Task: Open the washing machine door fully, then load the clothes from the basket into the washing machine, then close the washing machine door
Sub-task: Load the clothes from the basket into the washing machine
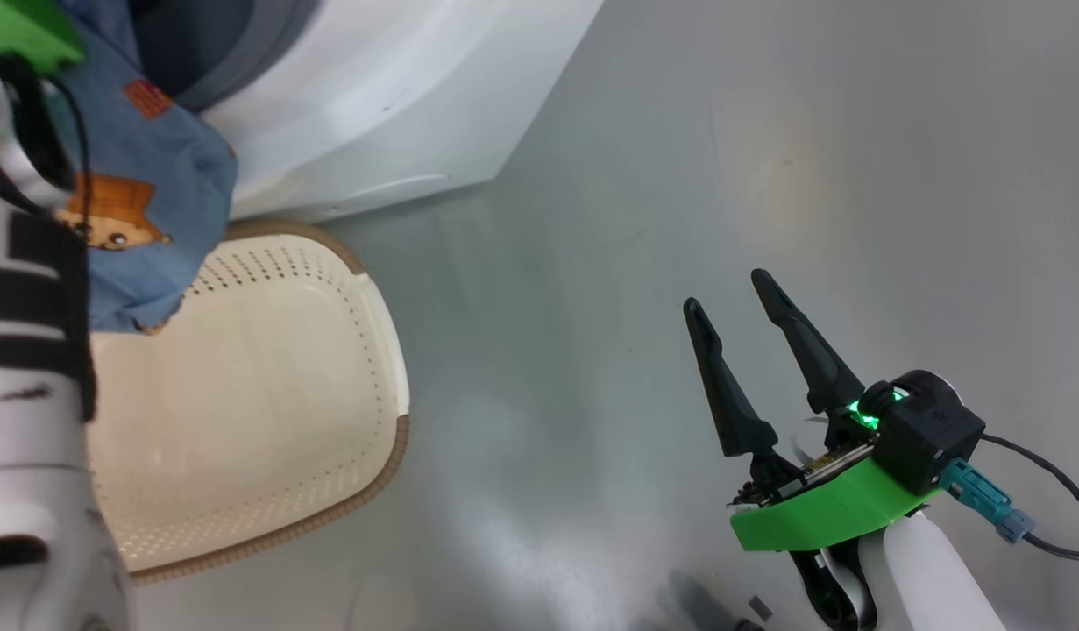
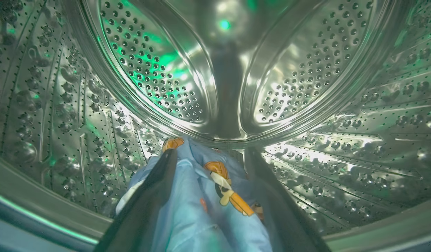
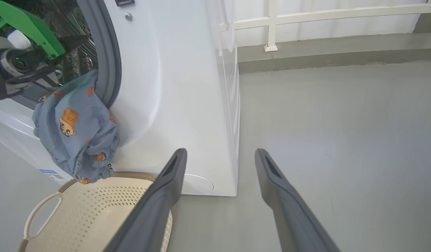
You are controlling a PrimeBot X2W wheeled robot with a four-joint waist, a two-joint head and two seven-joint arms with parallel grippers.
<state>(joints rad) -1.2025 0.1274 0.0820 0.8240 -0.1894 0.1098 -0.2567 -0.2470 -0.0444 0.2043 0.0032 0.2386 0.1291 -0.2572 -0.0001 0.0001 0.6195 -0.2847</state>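
Left end effector astride clothes

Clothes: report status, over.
Left gripper open inside drum, clothes loose between the jaws. Tail hangs out over door seal, above basket. Right gripper open, idle over floor.

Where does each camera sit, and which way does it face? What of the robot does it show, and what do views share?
Head view: on the head, facing down at floor, basket and washing machine; shows right gripper, left forearm.
Left wrist view: on the left wrist, facing into the drum; shows left gripper, clothes between its fingers.
Right wrist view: on the right wrist, facing the washing machine across the floor; shows its own fingers, the left wrist.
Shared: clothes in all; basket in head and right wrist views.
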